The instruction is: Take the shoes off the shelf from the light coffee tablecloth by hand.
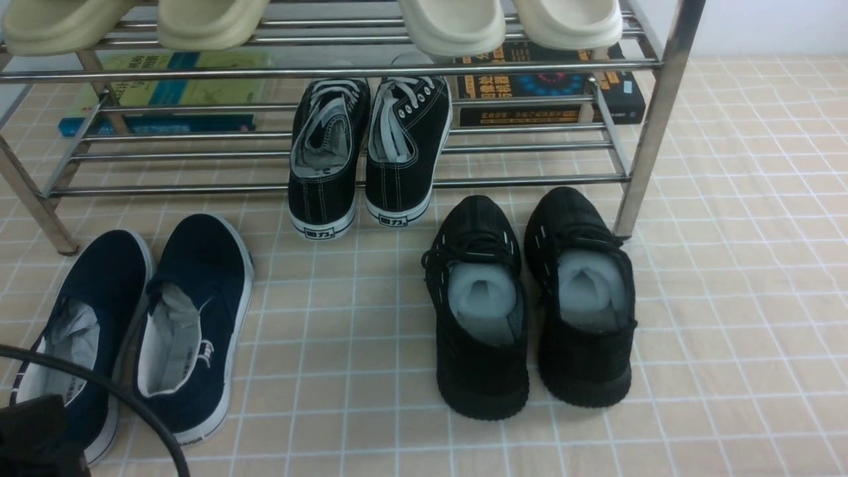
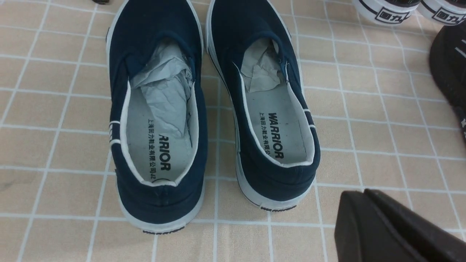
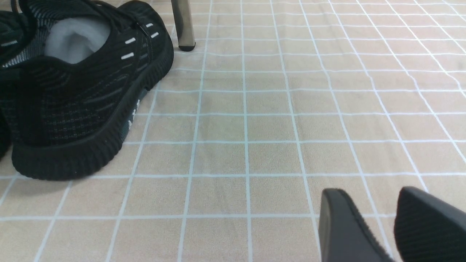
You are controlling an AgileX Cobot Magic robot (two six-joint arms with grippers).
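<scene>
blk trainers [image 1: 530,305] nr shelf [image 1: 652,126], sneakers [image 1: 368,156] on rail

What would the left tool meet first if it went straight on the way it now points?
Probably the heel of the nearer navy shoe: the shut left tool sits just behind the pair, though depth is hard to judge.

beige slippers [image 1: 205,23] cropped at top, books [image 1: 165,93] behind rails

Front view faces the shelf [image 1: 344,69]; wrist views hover low (sharing the tablecloth [image 3: 255,127]).
</scene>
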